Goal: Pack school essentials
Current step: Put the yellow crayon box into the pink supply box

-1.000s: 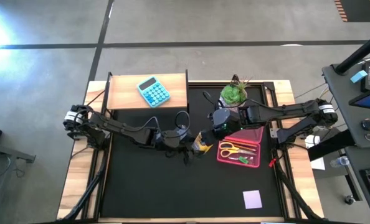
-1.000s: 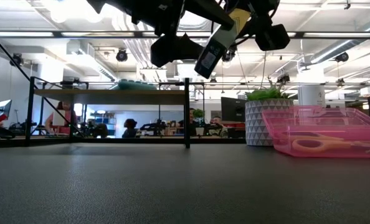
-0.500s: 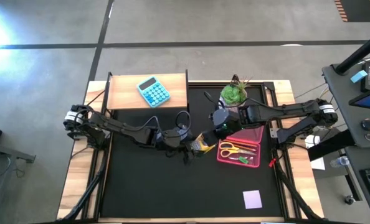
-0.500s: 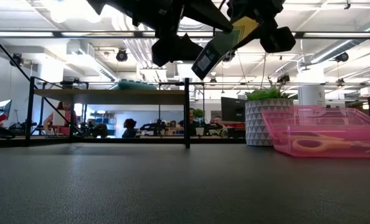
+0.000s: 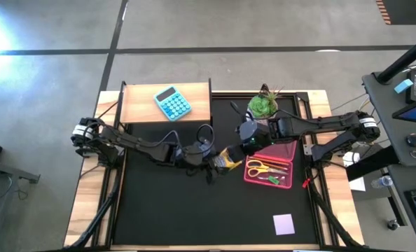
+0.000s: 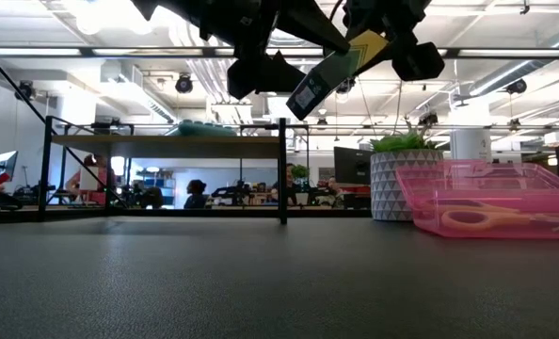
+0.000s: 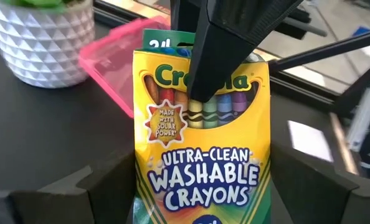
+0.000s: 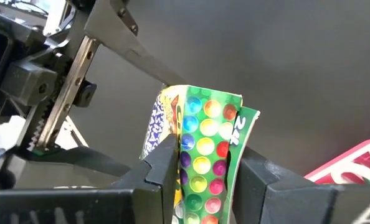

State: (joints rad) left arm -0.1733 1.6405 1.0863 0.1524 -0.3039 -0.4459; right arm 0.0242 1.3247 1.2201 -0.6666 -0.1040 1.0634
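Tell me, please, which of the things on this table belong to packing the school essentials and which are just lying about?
Belonging to the job:
- crayon box, held above the table by both the left gripper and the right gripper
- pink case with the scissors and pens inside
- lilac notepad
- blue calculator on the wooden shelf

Just lying about:
- potted plant

The crayon box was yellow with green edges and bright dots on its back, the tray clear pink, the scissors yellow-handled, the notepad lilac.
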